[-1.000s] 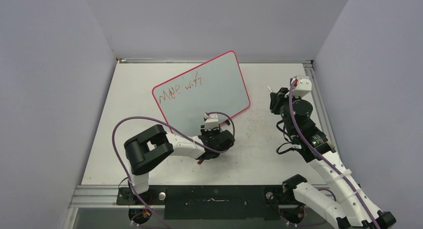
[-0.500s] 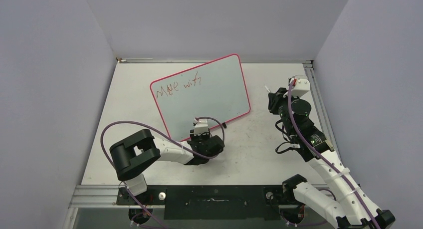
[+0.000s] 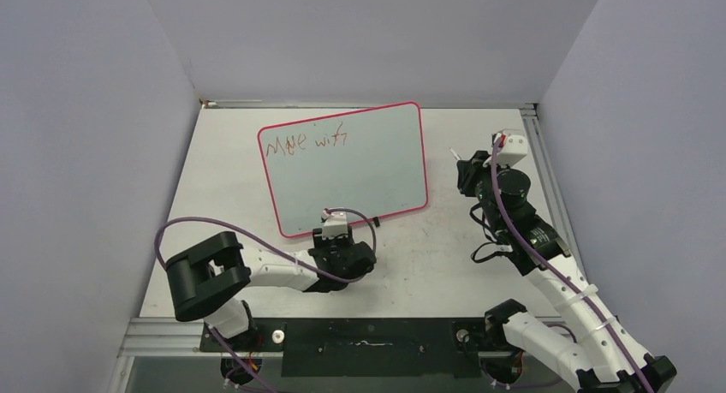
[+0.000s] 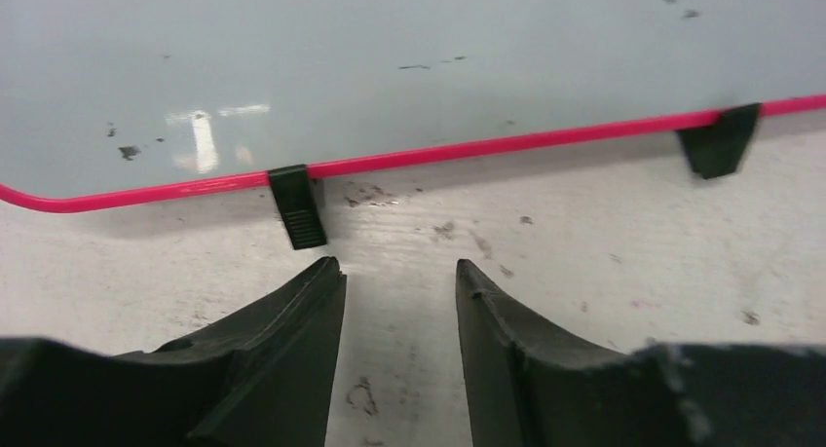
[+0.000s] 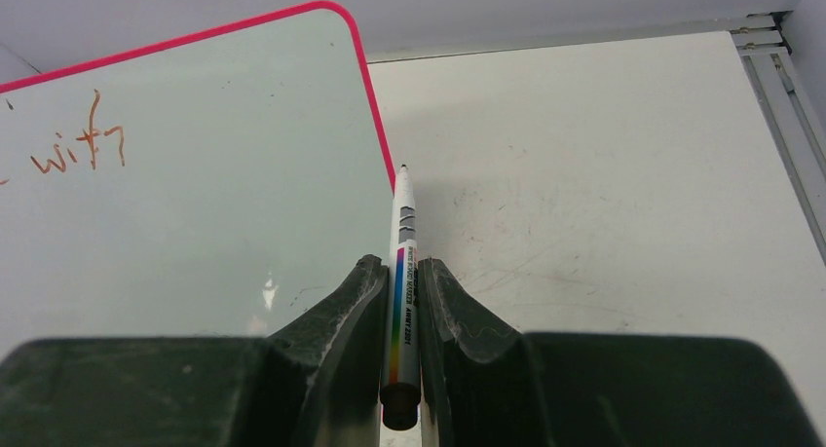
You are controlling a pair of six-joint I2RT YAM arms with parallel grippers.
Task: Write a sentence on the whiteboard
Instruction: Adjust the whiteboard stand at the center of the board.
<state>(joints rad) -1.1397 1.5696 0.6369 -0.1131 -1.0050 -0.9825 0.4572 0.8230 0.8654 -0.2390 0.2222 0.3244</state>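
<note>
- Currently the large pale grey-white rectangular whiteboard (image 3: pixel 360 179) with a thin pink-red rim is stood mid-bench (image 3: pixel 214 179), facing the arms.
- Only "Made with" of the shaky red-brown handwritten sentence (image 3: pixel 304 143) is seen, top left.
- Left end effector (image 4: pixel 399 272): fingers apart, empty, just short of the small black foot (image 4: pixel 297 205).
- Right end effector (image 5: pixel 401 272): clamped on a slim white marker pen (image 5: pixel 403 223), tip near the right rim.
- The board is best steadied at the lower rim, then the tip brought in right of "with" under light pressure.

One whiteboard (image 3: pixel 360 175) — two black feet (image 4: pixel 297 205), two written words (image 3: pixel 304 142), one marker (image 5: pixel 402 272), two grippers — left gripper (image 4: pixel 399 269), right gripper (image 5: pixel 399 266).
</note>
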